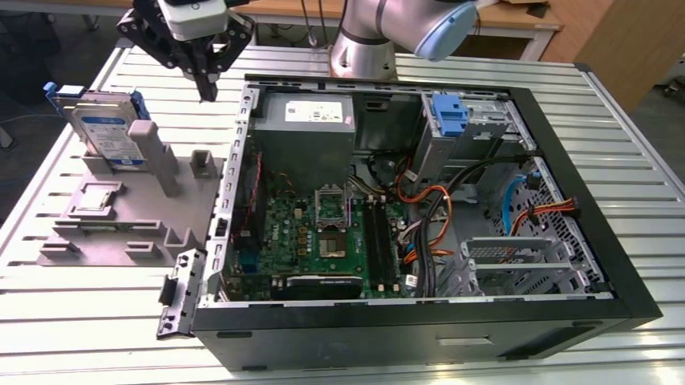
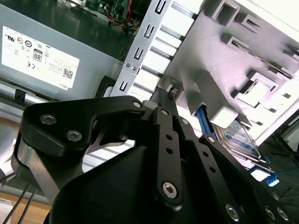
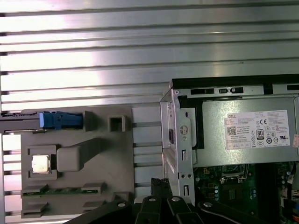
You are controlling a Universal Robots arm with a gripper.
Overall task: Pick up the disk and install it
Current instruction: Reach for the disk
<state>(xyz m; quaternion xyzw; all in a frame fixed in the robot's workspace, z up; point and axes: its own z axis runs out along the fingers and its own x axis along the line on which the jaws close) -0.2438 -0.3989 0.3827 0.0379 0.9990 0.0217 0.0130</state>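
A slatted metal table (image 1: 610, 96) is carrying an open computer case (image 1: 599, 313), which is lying on its side with the motherboard (image 1: 321, 233) facing up. The arm (image 1: 370, 40) is reaching in from the far side. On the exterior view's left, a grey fixture (image 1: 118, 220) is sitting on the table just beside the case. At the far end of the case, a grey power supply (image 1: 305, 120) is showing its white sticker. The disk (image 1: 107, 132) is standing on edge in a slot at the fixture's far left corner, leaning a little inside its blue bracket, with nothing gripping it. The gripper (image 1: 208, 90) is hanging above the gap between fixture and case, near the case's far left corner and apart from the disk. In the first wrist view its fingers (image 3: 156, 186) are pressing together on nothing.
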